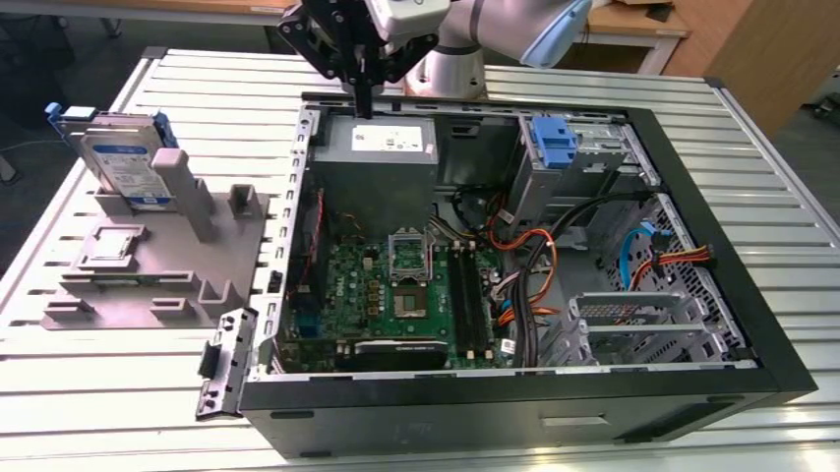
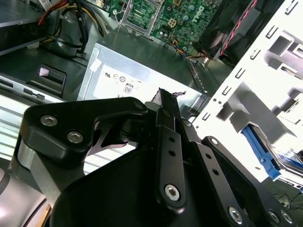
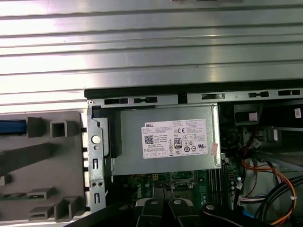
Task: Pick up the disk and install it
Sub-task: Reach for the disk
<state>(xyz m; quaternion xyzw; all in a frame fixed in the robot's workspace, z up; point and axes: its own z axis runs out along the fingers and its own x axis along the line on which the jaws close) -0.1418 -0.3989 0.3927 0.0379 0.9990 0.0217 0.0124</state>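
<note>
the jaws, pressed together and empty, hung over the power box (image 1: 378, 143); the disk (image 1: 121, 159) stood on end, well apart toward the exterior view's left.

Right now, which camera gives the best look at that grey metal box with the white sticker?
The first wrist view: the grey box faces it squarely, sticker in full. The exterior view shows it angled, near the gripper. In the second wrist view the gripper covers part of it.
</note>
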